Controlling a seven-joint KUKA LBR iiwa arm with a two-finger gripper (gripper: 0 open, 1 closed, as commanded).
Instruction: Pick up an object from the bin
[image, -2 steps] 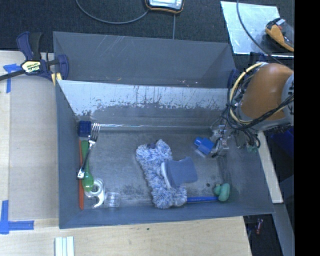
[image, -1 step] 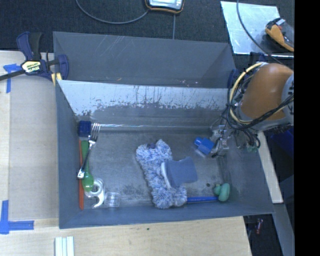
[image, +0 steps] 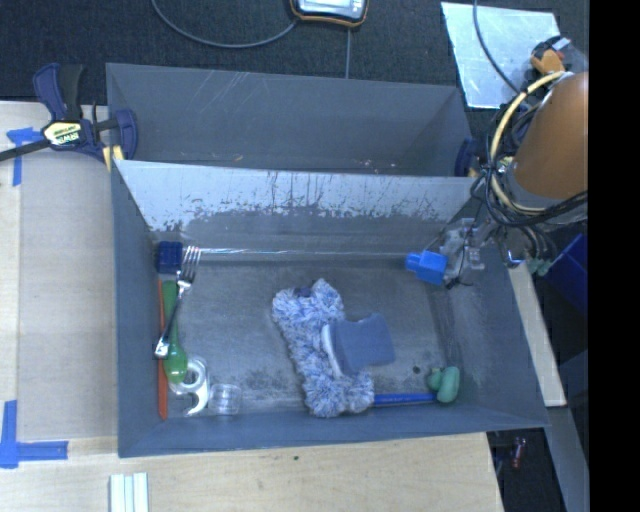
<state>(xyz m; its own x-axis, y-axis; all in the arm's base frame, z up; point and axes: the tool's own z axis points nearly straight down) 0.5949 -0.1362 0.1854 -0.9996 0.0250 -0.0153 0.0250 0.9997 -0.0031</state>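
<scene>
One small bright-blue piece (image: 427, 265), blocky in shape, sits near the right end of the bin's (image: 300, 205) back wall. It is right against the tip of the jaws, which hang at the right back corner below the arm's orange-covered wrist (image: 555, 125) and its loop of cables. Whether the jaws are spread, pressed together or pinching that blue piece cannot be told; piece and tip look to be touching.

Mid-floor lies a fluffy blue-and-white duster head (image: 305, 345), with a flat blue pad (image: 365, 342) on its right side. A blue handle (image: 405, 398) runs rightward from its lower end, stopping just beside a small green lump (image: 444, 382) near the front right corner.

Along the left wall lie a metal fork (image: 175, 305), tines toward the back, a blue block (image: 168, 257) just beside the tines, a green utensil (image: 178, 365) and a thin orange stick (image: 162, 380). Near the front left corner are a white ring (image: 195, 392) and a clear plastic cup (image: 226, 400).
</scene>
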